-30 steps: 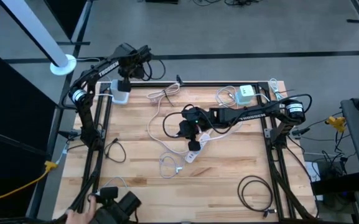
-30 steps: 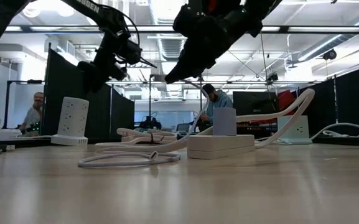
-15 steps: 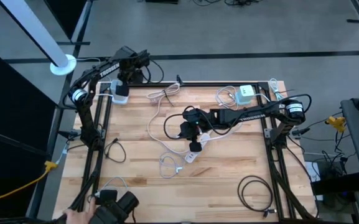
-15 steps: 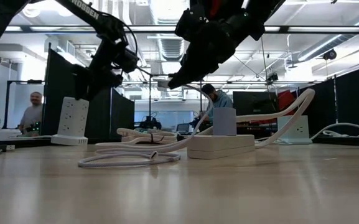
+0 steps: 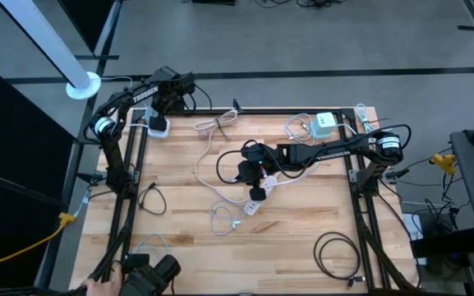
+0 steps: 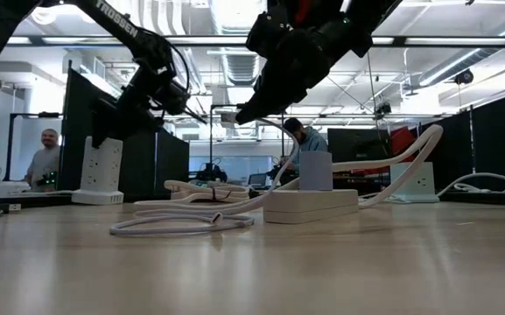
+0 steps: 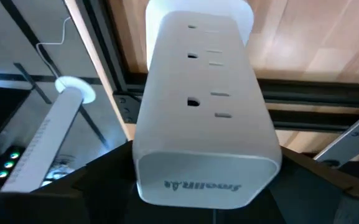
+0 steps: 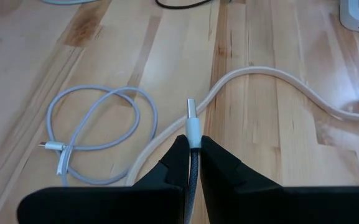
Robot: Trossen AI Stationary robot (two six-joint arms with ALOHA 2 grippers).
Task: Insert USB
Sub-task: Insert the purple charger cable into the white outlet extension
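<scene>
**Right claw clamps the USB plug above mid-counter; left claw stands spread around the tower strip**

The right claw hangs over the middle of the wooden counter, its two dark fingers pressed together on a white USB plug. The metal tip of the plug sticks out past the fingertips, clear of the wood below. In the low view the same claw sits well above the flat white power strip, which has a pale adapter block standing on top of it.

A thick white cord curves across the boards under the plug. Beside it lies a coiled thin white cable with its own small connector.

The left claw is at the far left corner of the counter, its fingers spread wide on either side of a white tower power strip. That strip stands upright. From the left wrist view its outlet face fills the picture; whether the fingers touch its sides cannot be told.

A second white outlet block sits near the far right edge, and a black cable coil lies at the near right.
</scene>
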